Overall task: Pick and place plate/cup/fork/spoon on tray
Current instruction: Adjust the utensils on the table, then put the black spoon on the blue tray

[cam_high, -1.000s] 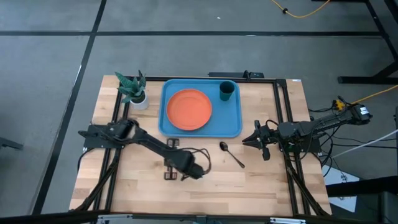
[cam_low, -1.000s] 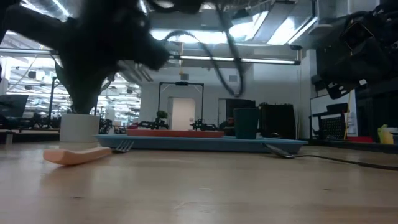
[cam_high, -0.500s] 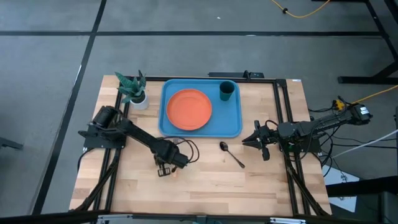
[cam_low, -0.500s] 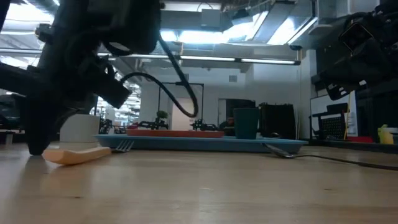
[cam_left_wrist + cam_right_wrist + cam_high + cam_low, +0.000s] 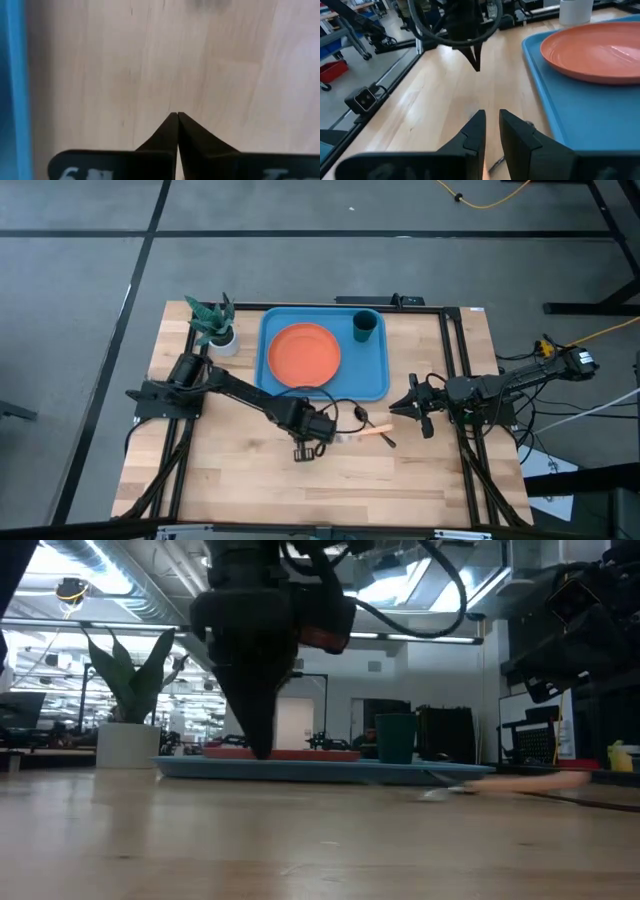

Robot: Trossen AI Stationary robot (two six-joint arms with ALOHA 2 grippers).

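Reaching across the bench (image 5: 220,480), the left hand (image 5: 312,448) hovers with fingers pressed together, empty. Right of it the fork (image 5: 372,431) lies just beside the spoon (image 5: 381,434). Plate (image 5: 303,357) and cup (image 5: 364,327) sit on the tray (image 5: 374,376). The right hand (image 5: 403,406) waits, fingers slightly apart.

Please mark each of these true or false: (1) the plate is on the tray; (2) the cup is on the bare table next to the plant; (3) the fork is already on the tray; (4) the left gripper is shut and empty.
1. The plate lies on the tray. True.
2. The cup stands on the bare table. False: it stands inside the tray, in a corner, on the far side of the plate from the plant.
3. The fork is on the tray. False: it lies on the wooden table, outside the tray.
4. The left gripper has its jaws shut with nothing between them. True.
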